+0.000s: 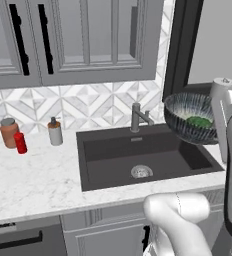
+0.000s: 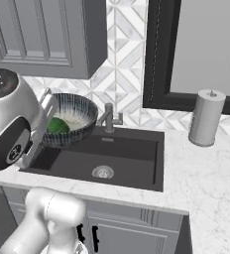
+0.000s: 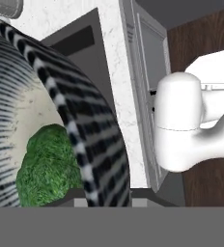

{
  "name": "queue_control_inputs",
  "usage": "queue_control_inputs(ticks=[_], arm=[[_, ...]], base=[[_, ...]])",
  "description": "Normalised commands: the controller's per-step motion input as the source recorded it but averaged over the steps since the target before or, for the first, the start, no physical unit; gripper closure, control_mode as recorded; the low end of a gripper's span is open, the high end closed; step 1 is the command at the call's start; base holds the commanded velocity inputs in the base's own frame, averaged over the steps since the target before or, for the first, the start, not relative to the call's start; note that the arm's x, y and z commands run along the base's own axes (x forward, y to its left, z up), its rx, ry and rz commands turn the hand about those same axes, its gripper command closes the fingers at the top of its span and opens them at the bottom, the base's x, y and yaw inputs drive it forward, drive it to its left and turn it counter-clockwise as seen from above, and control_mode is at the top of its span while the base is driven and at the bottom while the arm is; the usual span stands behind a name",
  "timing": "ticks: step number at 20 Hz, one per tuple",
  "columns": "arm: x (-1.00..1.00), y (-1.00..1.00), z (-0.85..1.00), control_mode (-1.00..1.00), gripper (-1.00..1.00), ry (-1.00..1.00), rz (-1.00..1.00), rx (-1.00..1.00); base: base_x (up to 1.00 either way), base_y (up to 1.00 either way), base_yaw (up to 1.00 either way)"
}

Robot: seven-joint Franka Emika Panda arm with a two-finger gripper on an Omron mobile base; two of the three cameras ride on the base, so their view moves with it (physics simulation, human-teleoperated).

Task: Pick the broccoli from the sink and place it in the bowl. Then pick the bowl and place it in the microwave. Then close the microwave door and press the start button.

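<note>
The bowl (image 1: 188,116) hangs tilted in the air over the right end of the sink (image 1: 108,160), dark streaked outside and pale inside. The broccoli (image 1: 198,121) lies inside it. From the right base view, the bowl (image 2: 72,119) with the broccoli (image 2: 57,125) sits over the sink's (image 2: 132,154) left end. My gripper (image 2: 43,124) is shut on its near rim. The hand view shows the striped bowl wall (image 3: 85,140) running between my gripper's (image 3: 109,198) fingers, with the broccoli (image 3: 46,169) just left of them. The microwave and its door are out of view.
A grey faucet (image 1: 137,117) stands behind the basin. On the counter to the left are a brown jar (image 1: 9,132), a red jar (image 1: 20,142) and a soap dispenser (image 1: 55,131). A paper towel roll (image 2: 206,117) stands right of the sink under a dark-framed window (image 2: 186,49). Grey cabinets hang above.
</note>
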Motion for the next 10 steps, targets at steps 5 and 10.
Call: queue_control_inputs(ticks=[5, 10], arm=[[0.00, 0.00, 0.00, 1.00, 1.00, 0.00, 0.00, 0.00], [0.00, 0.00, 0.00, 1.00, 1.00, 0.00, 0.00, 0.00]], base=[[-0.66, 0.81, 0.12], [-0.99, 0.97, 0.17]])
